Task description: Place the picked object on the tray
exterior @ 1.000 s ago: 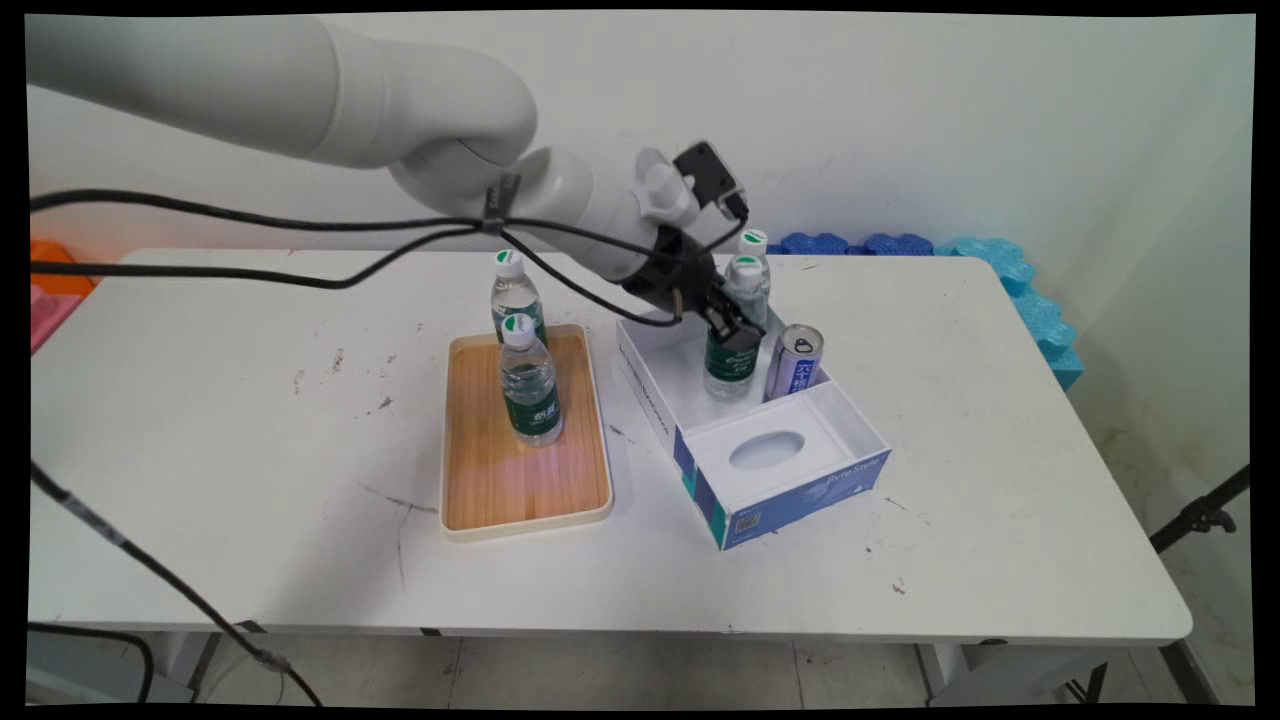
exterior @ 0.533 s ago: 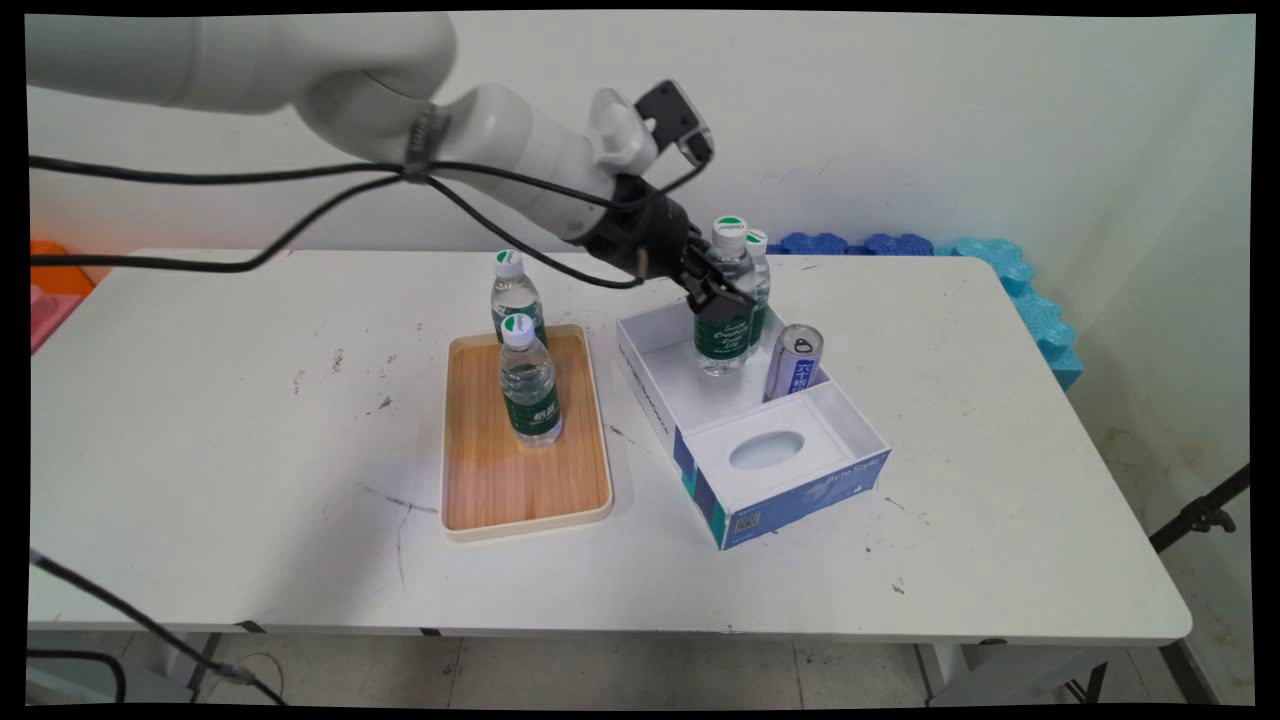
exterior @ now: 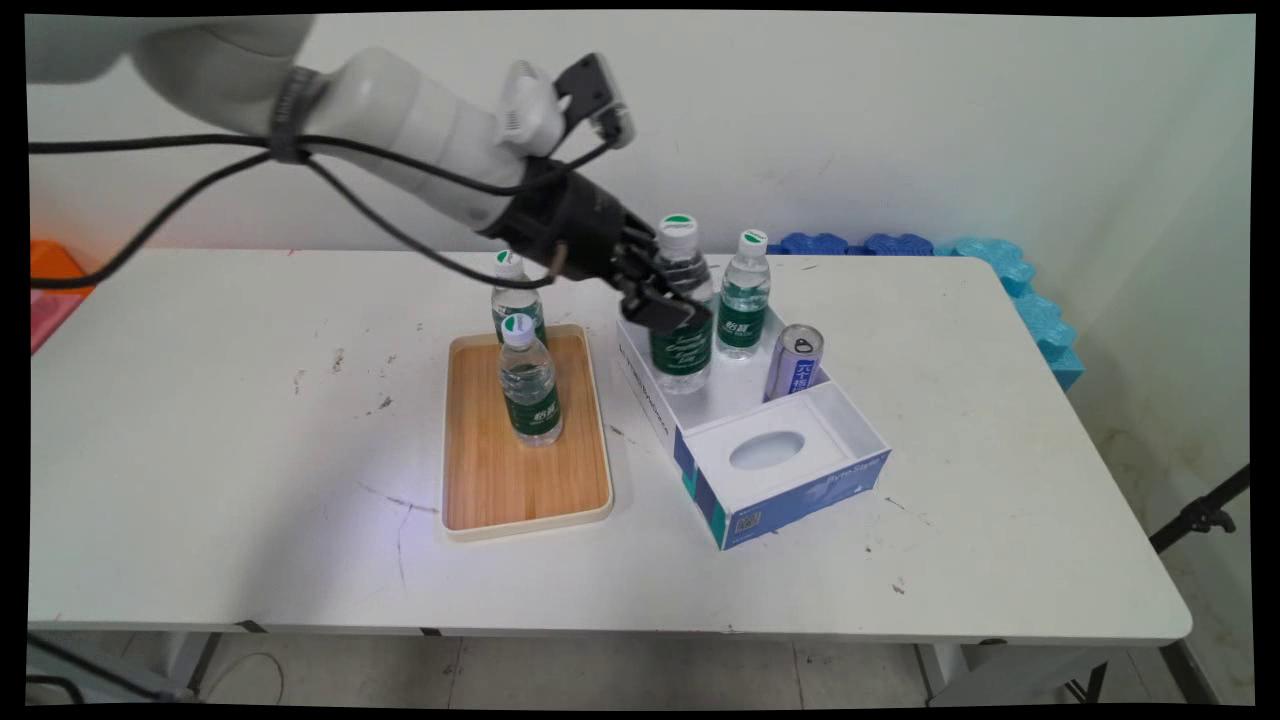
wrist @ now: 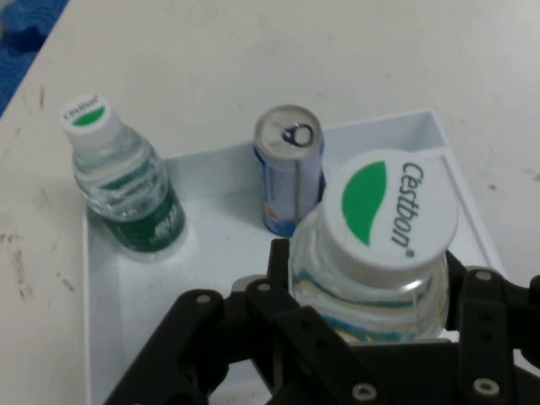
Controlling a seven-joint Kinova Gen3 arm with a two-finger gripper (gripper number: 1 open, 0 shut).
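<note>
As the arm swings toward nine o'clock, your gripper (exterior: 668,300) has lifted the clamped bottle (exterior: 682,330) above the box (exterior: 790,470), nearer the tray (exterior: 520,490).

A: State the gripper's (exterior: 668,300) condition.
B: Closed around a water bottle (exterior: 682,310), held upright above the white box's (exterior: 660,410) left wall, its base clear of the box floor.
A: Contents of the box?
B: A second bottle (exterior: 743,296) at the far wall; a tilted can (exterior: 794,362) at the right wall against the inner divider.
A: And the wooden tray (exterior: 525,480)?
B: It lies near the tabletop's (exterior: 250,480) centre, left of the box. One bottle (exterior: 529,385) stands in its far half; another bottle (exterior: 514,296) stands just inside its far rim.
</note>
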